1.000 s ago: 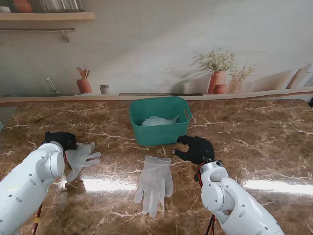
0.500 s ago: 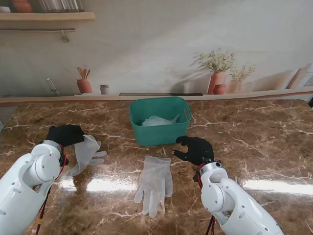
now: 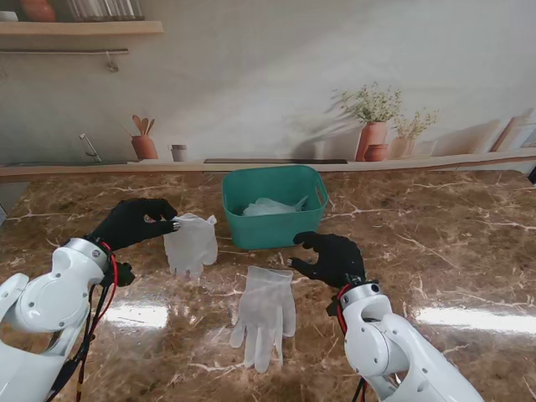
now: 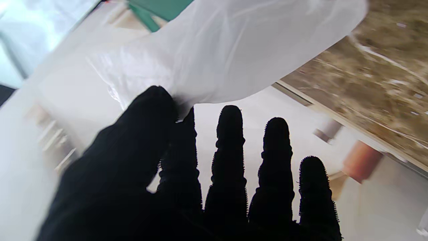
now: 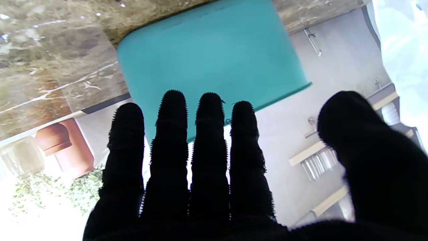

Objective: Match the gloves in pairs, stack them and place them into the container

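Pairing is the step in hand: your left hand [image 3: 134, 223] pinches the cuff of a thin white disposable glove [image 3: 191, 243], which hangs clear of the brown marble bench [image 3: 452, 243], left of the teal plastic container [image 3: 275, 206]. Its mate, a second white glove [image 3: 265, 311], lies flat nearer to me, near the bench's middle. Next you would need to carry the held glove over it and align them. Your right hand [image 3: 333, 257] hovers with fingers spread, holding nothing. The left wrist view confirms the thumb-and-finger pinch; only the stand view shows gloves already in the container.
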